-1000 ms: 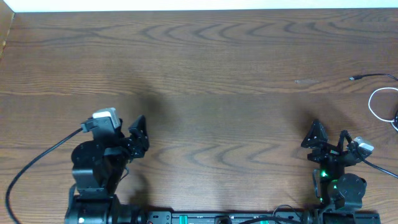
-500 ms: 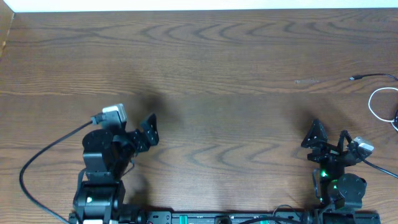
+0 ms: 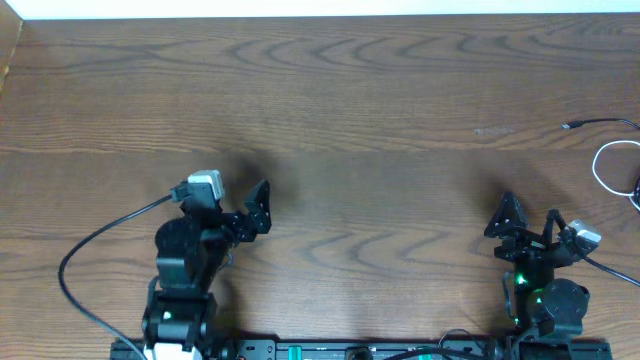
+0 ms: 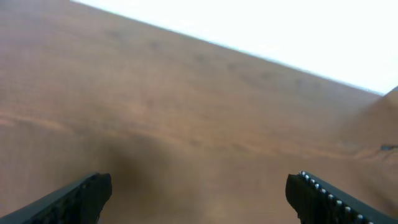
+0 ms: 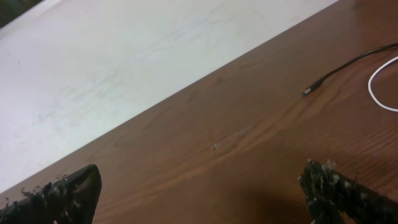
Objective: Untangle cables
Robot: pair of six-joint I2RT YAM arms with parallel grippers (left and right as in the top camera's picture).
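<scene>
Bearing cables (image 5: 329,78), wood-grain table (image 3: 350,100), pale surround (image 5: 124,62)

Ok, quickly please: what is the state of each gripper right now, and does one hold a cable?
Left gripper: open, holding nothing.
Right gripper: open, holding nothing; the cables lie apart from it.

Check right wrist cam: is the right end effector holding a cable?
No, the right end effector is open and empty, while the black cable and white cable lie on the table beyond its fingers.
</scene>
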